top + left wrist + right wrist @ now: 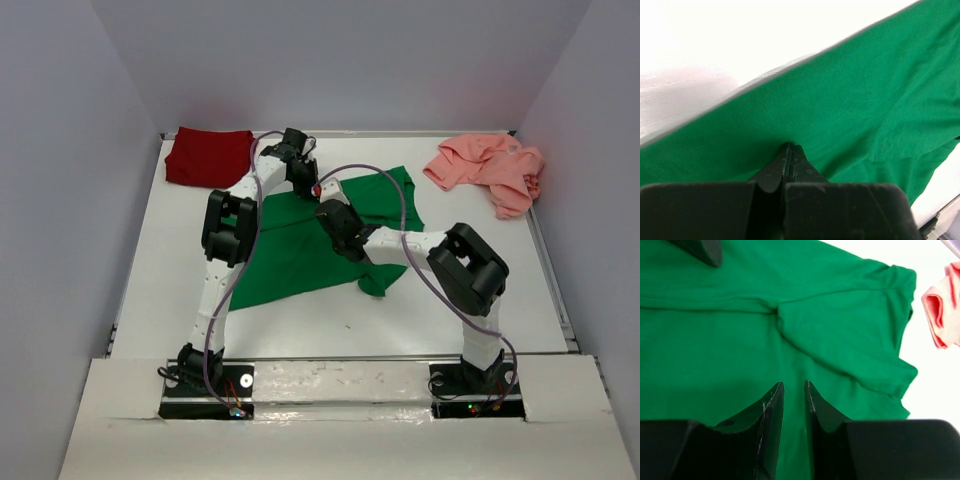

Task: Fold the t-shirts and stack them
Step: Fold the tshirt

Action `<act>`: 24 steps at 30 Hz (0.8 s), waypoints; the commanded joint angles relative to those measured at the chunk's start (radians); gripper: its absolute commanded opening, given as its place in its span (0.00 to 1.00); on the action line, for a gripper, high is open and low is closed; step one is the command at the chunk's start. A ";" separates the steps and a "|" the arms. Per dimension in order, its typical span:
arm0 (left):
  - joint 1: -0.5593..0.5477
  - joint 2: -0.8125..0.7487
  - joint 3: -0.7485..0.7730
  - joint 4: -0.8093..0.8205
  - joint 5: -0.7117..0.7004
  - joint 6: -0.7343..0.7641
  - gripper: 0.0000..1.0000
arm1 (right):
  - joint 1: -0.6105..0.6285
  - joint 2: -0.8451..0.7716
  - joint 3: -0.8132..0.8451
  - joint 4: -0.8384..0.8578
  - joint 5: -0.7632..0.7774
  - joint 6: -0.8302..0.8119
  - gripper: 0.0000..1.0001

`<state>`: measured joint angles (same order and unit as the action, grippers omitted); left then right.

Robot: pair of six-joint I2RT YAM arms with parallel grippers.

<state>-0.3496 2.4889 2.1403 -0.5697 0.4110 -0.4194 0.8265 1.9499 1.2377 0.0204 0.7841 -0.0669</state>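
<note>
At bottom centre of its wrist view, the left tool (790, 148) clamps a fold of the bright green cloth t-shirt (855, 105); the right tool (794, 386), slightly apart, hovers over it mid-frame on the white surface (330, 325), dark red cloth t-shirt (207, 156) upper left, salmon pink cloth t-shirt (487, 165) upper right

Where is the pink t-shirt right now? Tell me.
In the top view the pink t-shirt lies crumpled at the far right corner of the table, right of the green t-shirt spread mid-table.
</note>
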 commanded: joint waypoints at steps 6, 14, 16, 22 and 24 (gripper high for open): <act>0.020 0.065 0.003 -0.091 -0.083 0.039 0.00 | -0.058 0.086 0.088 0.089 -0.061 0.035 0.29; 0.020 0.062 0.009 -0.101 -0.084 0.034 0.00 | -0.125 0.159 0.149 0.110 -0.100 0.022 0.30; 0.020 0.062 0.015 -0.105 -0.086 0.036 0.00 | -0.136 0.170 0.164 0.115 -0.117 0.022 0.30; 0.021 0.068 0.033 -0.122 -0.092 0.036 0.00 | -0.167 0.225 0.218 0.122 -0.144 0.013 0.30; 0.020 0.070 0.036 -0.124 -0.093 0.034 0.00 | -0.167 0.233 0.223 0.122 -0.149 0.019 0.29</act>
<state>-0.3481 2.4996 2.1700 -0.6010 0.3985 -0.4198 0.6659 2.1677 1.4139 0.0792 0.6506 -0.0570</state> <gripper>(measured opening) 0.010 0.295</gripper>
